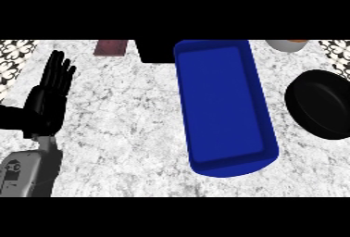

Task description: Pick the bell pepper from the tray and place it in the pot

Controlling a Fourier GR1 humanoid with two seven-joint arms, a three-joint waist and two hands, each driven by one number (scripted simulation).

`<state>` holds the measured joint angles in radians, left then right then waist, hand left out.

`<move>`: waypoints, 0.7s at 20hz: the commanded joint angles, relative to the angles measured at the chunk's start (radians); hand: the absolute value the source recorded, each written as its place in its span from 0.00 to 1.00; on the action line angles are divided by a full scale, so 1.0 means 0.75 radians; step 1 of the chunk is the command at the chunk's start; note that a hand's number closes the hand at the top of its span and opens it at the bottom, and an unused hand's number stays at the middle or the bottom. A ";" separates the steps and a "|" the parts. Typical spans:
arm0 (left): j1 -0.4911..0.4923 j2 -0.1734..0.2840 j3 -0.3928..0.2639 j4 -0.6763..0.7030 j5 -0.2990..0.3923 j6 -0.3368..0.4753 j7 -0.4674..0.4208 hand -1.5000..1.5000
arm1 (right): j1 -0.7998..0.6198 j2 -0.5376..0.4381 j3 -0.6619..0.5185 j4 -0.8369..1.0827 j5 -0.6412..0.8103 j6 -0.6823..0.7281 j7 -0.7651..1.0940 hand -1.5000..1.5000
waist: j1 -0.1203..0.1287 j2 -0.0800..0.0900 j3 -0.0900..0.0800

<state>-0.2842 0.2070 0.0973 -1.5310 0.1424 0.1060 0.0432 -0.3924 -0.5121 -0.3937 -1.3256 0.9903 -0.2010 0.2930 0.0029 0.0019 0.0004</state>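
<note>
A long blue tray (259,92) lies in the middle of the marble counter, and its inside shows nothing but blue. No bell pepper shows anywhere in the head view. A black pot (321,104) sits at the right edge, partly cut off, with a dark interior. My left hand (48,99) rests open at the left side, fingers straight and pointing up, well apart from the tray. My right hand does not show.
A dark reddish-brown flat object (110,47) lies at the back left. A black block (156,51) stands just left of the tray's far end. A pale round object (287,44) sits at the back right. Patterned tiles border both top corners.
</note>
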 commanded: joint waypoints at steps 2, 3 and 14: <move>-0.011 -0.004 0.008 -0.023 0.009 -0.009 0.044 0.50 | -0.090 -0.047 -0.036 0.319 -0.040 -0.094 -0.131 1.00 | 0.006 0.000 0.000; -0.088 0.010 0.023 0.099 -0.002 -0.024 -0.015 0.50 | -0.134 -0.056 -0.005 0.377 0.006 -0.056 -0.089 1.00 | 0.006 0.003 0.000; -0.051 0.029 0.035 0.006 0.001 -0.020 0.053 0.50 | -0.227 -0.064 -0.118 0.811 -0.304 0.062 -0.507 0.00 | 0.014 0.003 0.001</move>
<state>-0.3036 0.2100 0.1122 -1.5067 0.1419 0.0887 0.0424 -0.5317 -0.5520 -0.4846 -0.8100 0.7979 -0.1567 0.0295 0.0122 0.0052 0.0013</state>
